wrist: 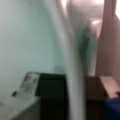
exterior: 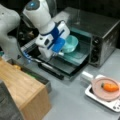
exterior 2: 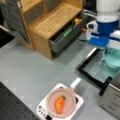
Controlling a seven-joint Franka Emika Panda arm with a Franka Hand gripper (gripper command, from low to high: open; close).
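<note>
gripper (exterior: 60, 51) of mine clamps the teal bowl's (exterior: 71, 43) rim, so it hangs level above the open oven door (exterior: 66, 63).

The wrist view is filled at close range by a pale teal bowl (wrist: 27, 40), its whitish rim (wrist: 71, 75) curving from the top down through the middle. A dark gripper finger (wrist: 51, 97) stands at the bottom, just left of the rim, and a brownish one (wrist: 96, 97) to its right. A blue patch sits in the bottom right corner.
</note>
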